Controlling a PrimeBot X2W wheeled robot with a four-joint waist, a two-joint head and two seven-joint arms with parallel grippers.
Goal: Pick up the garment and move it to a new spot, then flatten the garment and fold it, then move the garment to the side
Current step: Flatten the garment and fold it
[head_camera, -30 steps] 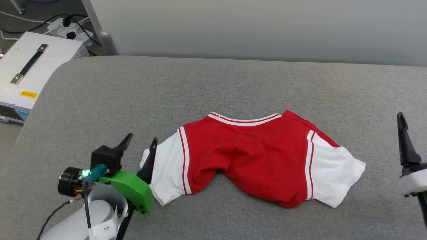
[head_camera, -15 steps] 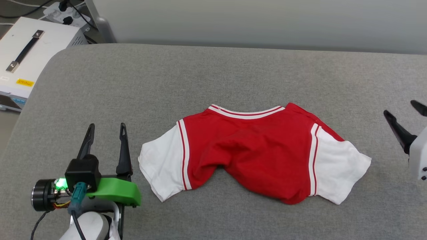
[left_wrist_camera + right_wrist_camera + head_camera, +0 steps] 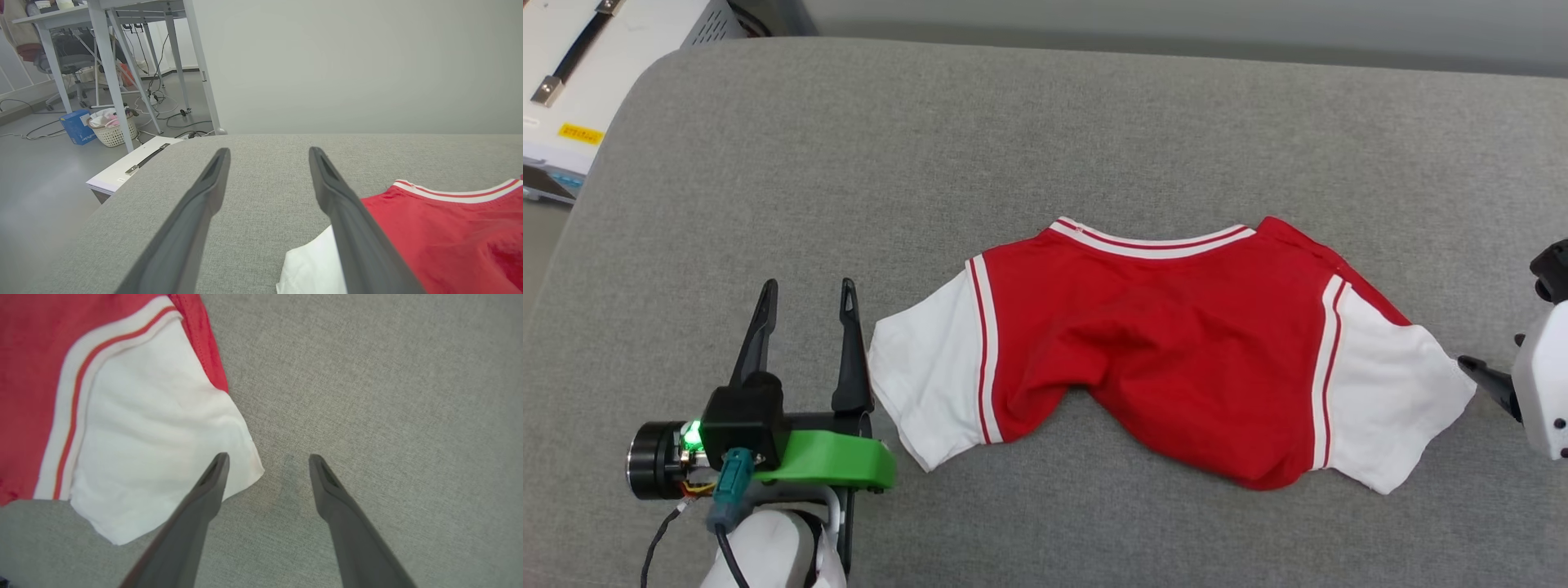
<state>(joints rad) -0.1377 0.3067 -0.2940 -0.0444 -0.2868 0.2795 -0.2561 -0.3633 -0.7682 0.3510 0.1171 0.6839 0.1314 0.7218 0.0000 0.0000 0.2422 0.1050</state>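
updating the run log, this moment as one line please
garment: lying on grey surface, unheld | left gripper: open, beside one sleeve | right gripper: open, at other sleeve

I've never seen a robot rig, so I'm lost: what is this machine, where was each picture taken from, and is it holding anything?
It is a wheeled robot with two arms, each ending in two dark fingers. One picture looks down from its head; the other two look along each wrist. A red shirt with white sleeves lies bunched on a grey padded surface. The left fingers stand open beside one sleeve; the right fingers stand open at the other sleeve's corner. Nothing is held.
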